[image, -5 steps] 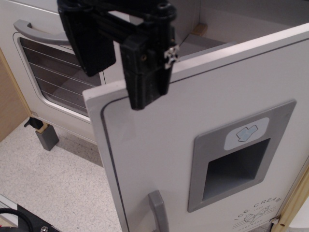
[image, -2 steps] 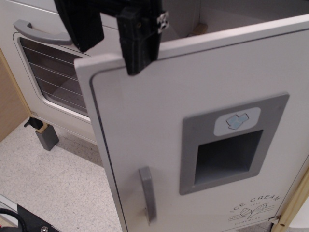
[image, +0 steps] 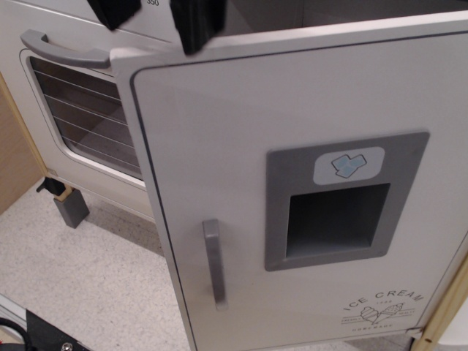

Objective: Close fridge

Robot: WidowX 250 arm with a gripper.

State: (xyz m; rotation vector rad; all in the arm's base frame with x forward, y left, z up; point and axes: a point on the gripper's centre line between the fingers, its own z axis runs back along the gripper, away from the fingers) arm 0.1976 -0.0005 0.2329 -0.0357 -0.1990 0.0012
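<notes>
Far left: a strip of light wood panel [image: 13, 157] along the frame edge, above a pale speckled floor [image: 88, 278].

Left: white oven door [image: 44, 88] with a dark glass window [image: 84, 117] showing rack lines, and a curved grey horizontal handle [image: 62, 50] across its top. Below it, a small grey foot block [image: 71, 208] with a black fitting beside it, standing on the floor.

Bottom left corner: part of a black object [image: 40, 336], cropped by the frame.

Top, left of centre: the black hand [image: 157, 13], only its two lower fingers in view, one [image: 196, 25] sitting at the top edge of the fridge door. The fingers stand apart with a gap between them, nothing gripped; contact with the door cannot be told for certain.

Centre to right: the fridge [image: 241, 124], its white door filling most of the view, standing ajar with the dark interior visible above its top edge. Grey vertical handle [image: 214, 263] near the door's left edge. Grey recessed ice-dispenser panel [image: 340, 201] with a blue-marked white label. "ICE CREAM" lettering [image: 382, 306] at lower right.

Far right: a light wood post [image: 447, 307].
</notes>
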